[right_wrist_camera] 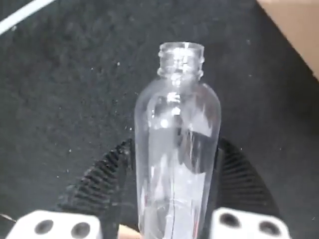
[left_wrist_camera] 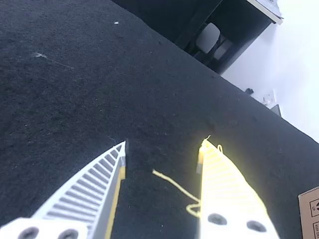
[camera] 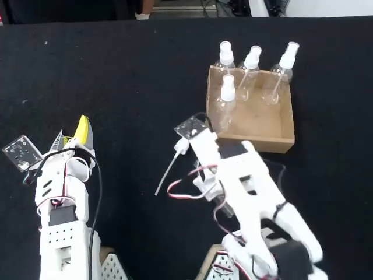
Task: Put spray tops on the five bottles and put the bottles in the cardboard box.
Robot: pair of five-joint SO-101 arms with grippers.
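Spray top (camera: 169, 168) lies on the desk (camera: 116, 70) at centre frame, just left of the right hand (right_wrist_camera: 174, 149), tube slanting toward lower left. That hand grips the uncapped bottle (right_wrist_camera: 177, 124); the left hand (left_wrist_camera: 162, 147), spread wide and empty, seems free to fetch it.

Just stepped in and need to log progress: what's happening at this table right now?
The right hand holds an uncapped clear bottle. A loose spray top lies on the black table close by. The left hand is open and empty above the table. Four capped bottles are already in the cardboard box, so one bottle is left to finish.
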